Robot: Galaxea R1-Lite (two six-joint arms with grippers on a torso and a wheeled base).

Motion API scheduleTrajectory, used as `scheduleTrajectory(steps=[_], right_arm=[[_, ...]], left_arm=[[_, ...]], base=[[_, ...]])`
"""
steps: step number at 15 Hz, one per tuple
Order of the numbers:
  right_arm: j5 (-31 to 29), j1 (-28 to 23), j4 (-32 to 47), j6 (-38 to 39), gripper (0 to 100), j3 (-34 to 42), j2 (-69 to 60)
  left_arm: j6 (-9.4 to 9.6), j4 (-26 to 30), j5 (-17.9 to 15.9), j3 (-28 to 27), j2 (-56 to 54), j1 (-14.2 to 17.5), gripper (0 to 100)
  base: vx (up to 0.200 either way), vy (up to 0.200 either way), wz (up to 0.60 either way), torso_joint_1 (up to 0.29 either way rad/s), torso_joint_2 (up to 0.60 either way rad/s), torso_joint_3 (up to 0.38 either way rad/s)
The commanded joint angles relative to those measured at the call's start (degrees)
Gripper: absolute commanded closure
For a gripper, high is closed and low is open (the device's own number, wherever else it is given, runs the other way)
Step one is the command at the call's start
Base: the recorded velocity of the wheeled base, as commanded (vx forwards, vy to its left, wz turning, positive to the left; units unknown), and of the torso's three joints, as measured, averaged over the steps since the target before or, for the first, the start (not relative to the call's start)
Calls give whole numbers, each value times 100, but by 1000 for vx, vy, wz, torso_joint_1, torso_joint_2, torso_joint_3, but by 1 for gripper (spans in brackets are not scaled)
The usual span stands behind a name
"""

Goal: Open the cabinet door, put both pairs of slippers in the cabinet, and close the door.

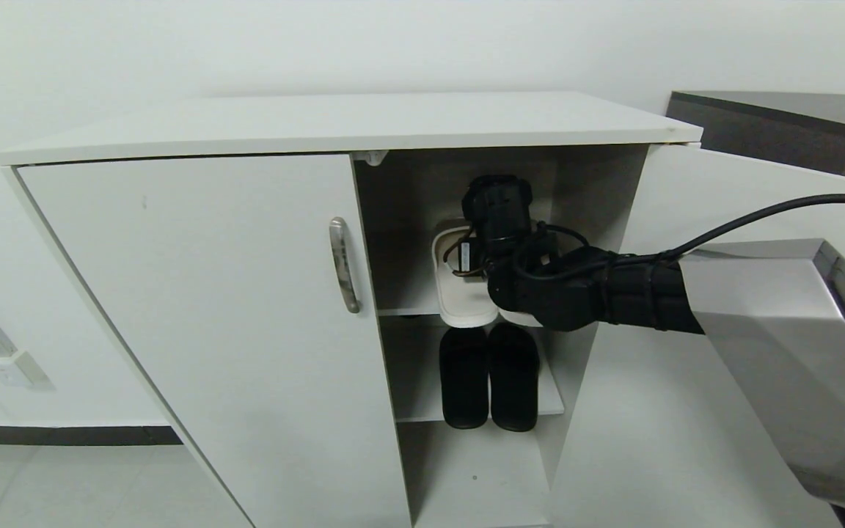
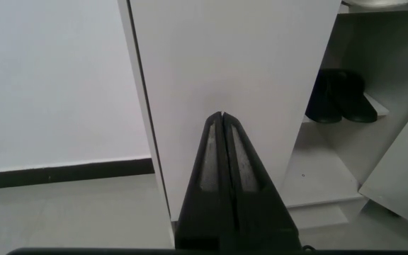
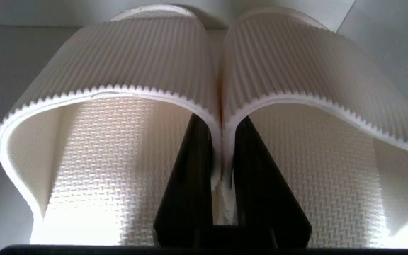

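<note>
In cabinet (image 1: 349,125) with right door (image 1: 657,411) swung open: black slippers (image 1: 488,378) on middle shelf, white slippers (image 1: 463,304) on upper shelf, inner straps pinched in right gripper (image 3: 222,142), left gripper (image 2: 222,120) closed empty; risk of overhanging heels fouling door or tipping off on release.

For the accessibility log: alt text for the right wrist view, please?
The right claw pinches the touching inner edges of a pair of white slippers, whose ribbed straps arch over textured footbeds.
</note>
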State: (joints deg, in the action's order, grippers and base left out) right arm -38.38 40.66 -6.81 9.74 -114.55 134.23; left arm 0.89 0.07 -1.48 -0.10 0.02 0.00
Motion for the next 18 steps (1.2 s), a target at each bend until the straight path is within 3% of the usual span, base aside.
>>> scheduleTrajectory(steps=[1, 2, 3, 9, 18], right_arm=[[-3, -14, -4, 2, 100, -4, 24], [-3, -14, -4, 2, 100, -4, 15], [-3, -14, 5, 2, 0, -4, 7], [-65, 144, 5, 19, 0, 548, -424], [-223, 1120, -1059, 151, 0, 3950, -2736]], left_arm=[[-1, 1, -2, 1, -2, 0, 100], [-1, 1, -2, 1, -2, 0, 100], [-1, 1, -2, 1, -2, 0, 100], [-1, 1, 7, 1, -2, 0, 100], [8, 1, -2, 1, -2, 0, 100]], base=[[0, 0, 0, 0, 0, 0], [0, 0, 0, 0, 0, 0], [0, 0, 0, 0, 0, 0], [0, 0, 0, 0, 0, 0], [0, 0, 0, 0, 0, 0]])
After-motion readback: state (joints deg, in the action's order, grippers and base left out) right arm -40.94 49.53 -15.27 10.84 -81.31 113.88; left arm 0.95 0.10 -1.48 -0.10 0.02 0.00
